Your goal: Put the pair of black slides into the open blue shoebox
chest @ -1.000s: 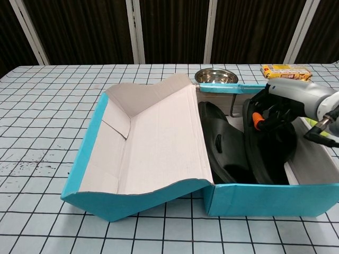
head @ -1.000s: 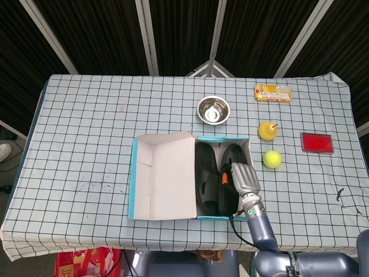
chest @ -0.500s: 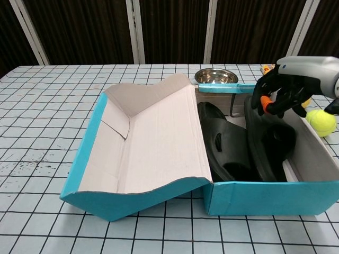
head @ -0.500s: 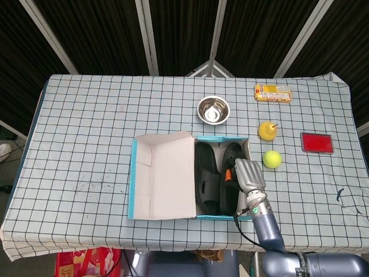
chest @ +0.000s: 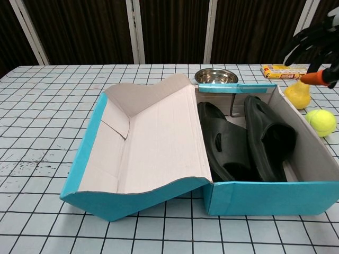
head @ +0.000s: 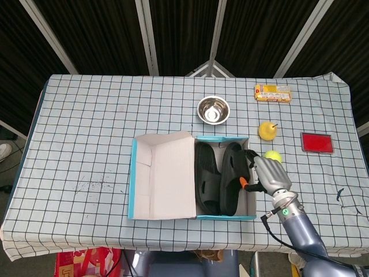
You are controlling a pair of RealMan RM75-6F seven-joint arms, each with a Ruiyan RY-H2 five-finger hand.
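Both black slides (chest: 249,138) are seen lying inside the blue shoebox (chest: 265,198), so the task is judged essentially done. The right hand (head: 270,176) is held empty at the box's right edge, fingers spread; the left hand is not seen.

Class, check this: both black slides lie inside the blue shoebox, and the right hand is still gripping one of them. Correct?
Not quite. Both slides lie in the shoebox, but the right hand holds nothing; it is outside the box, beside its right wall. The head view shows this.
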